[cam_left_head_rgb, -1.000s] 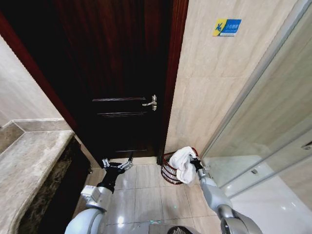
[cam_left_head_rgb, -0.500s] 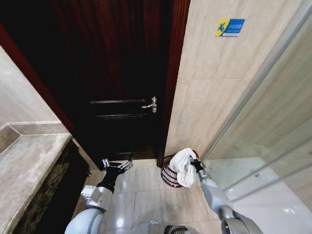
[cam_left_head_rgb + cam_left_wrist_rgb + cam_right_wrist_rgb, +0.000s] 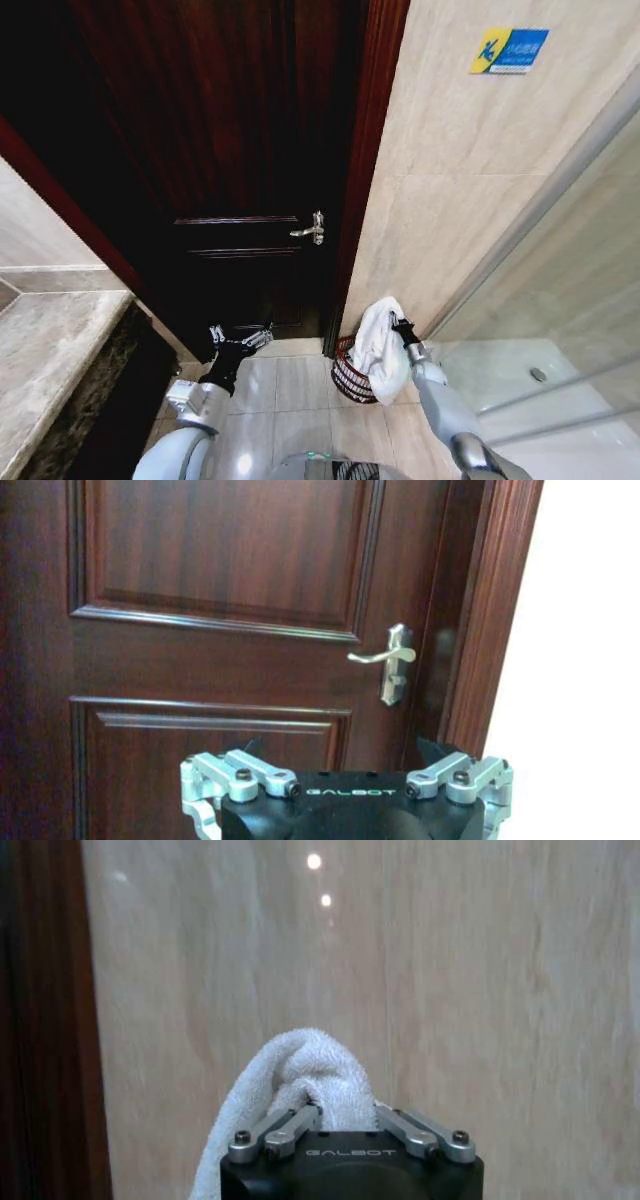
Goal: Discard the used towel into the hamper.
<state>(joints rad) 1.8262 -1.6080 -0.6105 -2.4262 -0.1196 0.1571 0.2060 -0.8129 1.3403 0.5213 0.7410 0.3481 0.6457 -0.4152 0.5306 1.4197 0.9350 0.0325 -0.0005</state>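
A white towel (image 3: 380,350) hangs from my right gripper (image 3: 398,326), which is shut on its upper fold. The towel (image 3: 292,1087) bulges up between the jaws in the right wrist view, in front of a beige tiled wall. It dangles over the hamper (image 3: 350,375), a small dark reddish-brown ribbed basket standing on the floor in the corner between the door frame and the wall. The towel hides part of the hamper's rim. My left gripper (image 3: 240,338) is held open and idle in front of the door at about handle height, with nothing between its fingers (image 3: 215,776).
A dark wooden door (image 3: 240,170) with a metal lever handle (image 3: 310,230) stands shut ahead. A stone counter (image 3: 50,350) runs along the left. A glass shower screen (image 3: 560,290) closes off the right. Pale floor tiles (image 3: 290,400) lie between them.
The head view has shifted, so the door and wall sit differently in frame. My right gripper has lifted the towel slightly above the hamper. The left arm has kept still.
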